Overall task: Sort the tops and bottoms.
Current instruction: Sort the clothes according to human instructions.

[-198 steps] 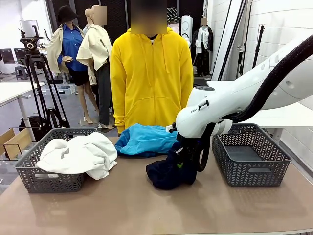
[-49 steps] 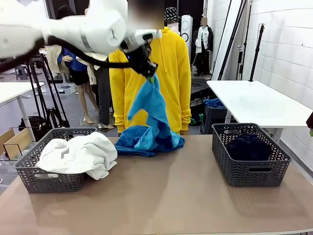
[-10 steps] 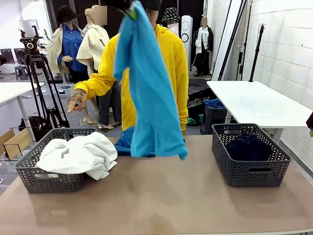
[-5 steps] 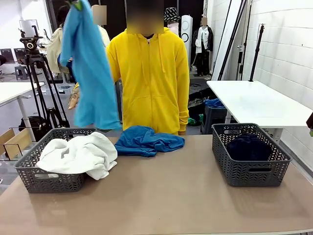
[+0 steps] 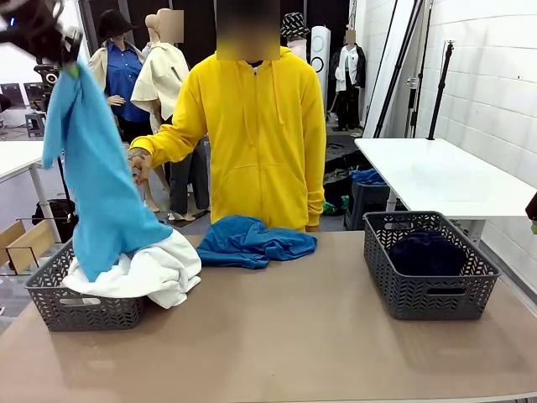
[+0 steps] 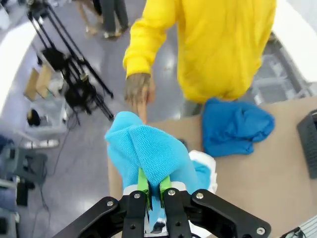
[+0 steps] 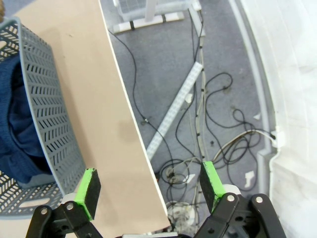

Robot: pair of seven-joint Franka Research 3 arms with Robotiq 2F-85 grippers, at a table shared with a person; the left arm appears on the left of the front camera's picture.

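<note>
Blue top [image 5: 96, 193] hangs full length from the left tool [image 5: 71, 69], directly above the left basket [image 5: 84, 311]. Its lower hem rests on the white shirt [image 5: 155, 264] that is heaped in that basket and spills over the rim on the side facing the middle of the table [image 5: 277, 336].

In the left wrist view the left tool [image 6: 154, 186] is pinched narrow on a fold of the blue top [image 6: 148, 153], with the green pads pressed against the fabric.

A second blue top [image 5: 252, 242] lies crumpled on the table, near the left basket, on the side toward the right basket [image 5: 428, 298].

The dark navy bottoms [image 5: 426, 250] lie inside the right basket, well apart from the left basket, at the opposite end of the table.

The right tool [image 7: 151, 186] stands wide and holds nothing. It is on the far side of the right basket [image 7: 47, 114] from the left basket, above the table edge.

A person in a yellow hoodie [image 5: 260, 134] stands behind the table, one hand [image 5: 138, 164] extended toward the left basket, just beside the hanging blue top.
</note>
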